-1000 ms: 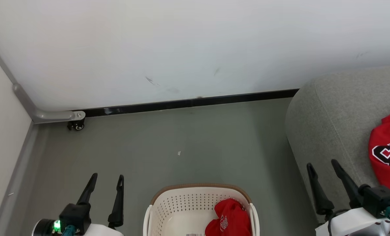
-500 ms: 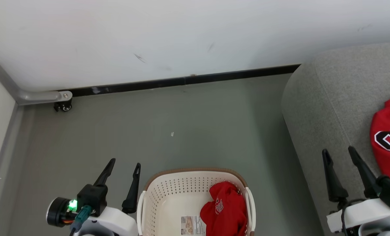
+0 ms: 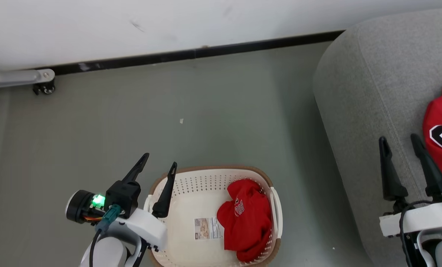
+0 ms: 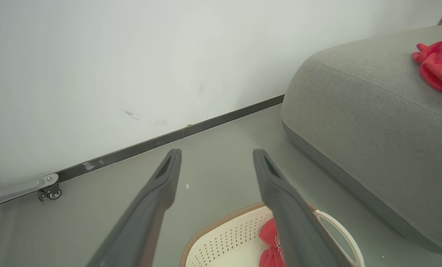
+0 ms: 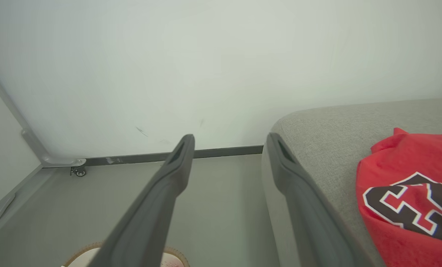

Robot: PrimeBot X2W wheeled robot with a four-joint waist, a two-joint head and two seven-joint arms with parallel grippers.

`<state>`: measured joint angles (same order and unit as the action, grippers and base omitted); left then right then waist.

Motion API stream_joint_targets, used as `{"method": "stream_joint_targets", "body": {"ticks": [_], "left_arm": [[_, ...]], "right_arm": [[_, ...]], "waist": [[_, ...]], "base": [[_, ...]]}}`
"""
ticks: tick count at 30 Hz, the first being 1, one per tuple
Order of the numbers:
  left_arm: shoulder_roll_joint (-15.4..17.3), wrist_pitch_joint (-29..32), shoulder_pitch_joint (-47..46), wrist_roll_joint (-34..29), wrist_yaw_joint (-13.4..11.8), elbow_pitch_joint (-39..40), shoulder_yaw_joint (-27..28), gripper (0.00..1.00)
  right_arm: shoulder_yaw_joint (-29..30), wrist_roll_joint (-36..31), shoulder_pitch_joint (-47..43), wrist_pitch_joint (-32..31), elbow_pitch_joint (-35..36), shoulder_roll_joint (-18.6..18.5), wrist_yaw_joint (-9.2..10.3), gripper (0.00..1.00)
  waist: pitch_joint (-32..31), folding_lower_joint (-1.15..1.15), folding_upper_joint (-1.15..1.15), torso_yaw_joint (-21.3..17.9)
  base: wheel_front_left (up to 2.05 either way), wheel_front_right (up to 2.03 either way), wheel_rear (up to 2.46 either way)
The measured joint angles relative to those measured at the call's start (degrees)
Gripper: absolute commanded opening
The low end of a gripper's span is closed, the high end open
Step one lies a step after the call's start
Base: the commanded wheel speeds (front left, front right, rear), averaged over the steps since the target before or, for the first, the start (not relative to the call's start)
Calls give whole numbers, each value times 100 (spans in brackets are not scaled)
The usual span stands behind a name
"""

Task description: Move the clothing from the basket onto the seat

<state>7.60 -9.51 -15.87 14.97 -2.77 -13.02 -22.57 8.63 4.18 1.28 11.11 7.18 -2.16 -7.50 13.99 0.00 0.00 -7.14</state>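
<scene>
Red garment in the basket, second garment on the grey sofa.
Left fingers hover spread and empty over the basket's left rim; the red garment lies crumpled in its right half beside a paper label. Right fingers, spread and empty, hang above the sofa near the second garment.

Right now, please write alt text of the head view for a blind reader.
A red garment lies in the white basket on the floor; a second red garment lies on the grey sofa. The left gripper and right gripper are open, empty.
</scene>
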Motion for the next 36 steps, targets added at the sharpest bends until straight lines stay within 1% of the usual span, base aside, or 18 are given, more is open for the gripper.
{"method": "stream_joint_targets", "body": {"ticks": [6,10,28,33,36], "left_arm": [[-25,96,-287,-70,98,-174,-137,100],[-26,147,-443,-154,140,-293,-218,100],[-51,393,-892,-506,445,-1048,-734,100],[-120,398,-979,-535,454,-1206,-820,100],[-194,398,-1051,-535,506,-1263,-878,100]], "right_arm": [[51,85,68,16,42,0,0,100],[55,179,291,69,93,1,0,100],[-138,353,1059,203,60,1,0,100],[-214,394,1295,253,-2,1,0,100],[-278,403,1453,253,-27,-1,0,100]], "waist": [[374,0,0,-133],[620,0,0,-229],[1606,0,0,-681],[1852,0,0,-801],[1994,0,0,-869]], "base": [[0,0,0],[0,0,0],[0,0,0],[0,0,0],[0,0,0]]}}
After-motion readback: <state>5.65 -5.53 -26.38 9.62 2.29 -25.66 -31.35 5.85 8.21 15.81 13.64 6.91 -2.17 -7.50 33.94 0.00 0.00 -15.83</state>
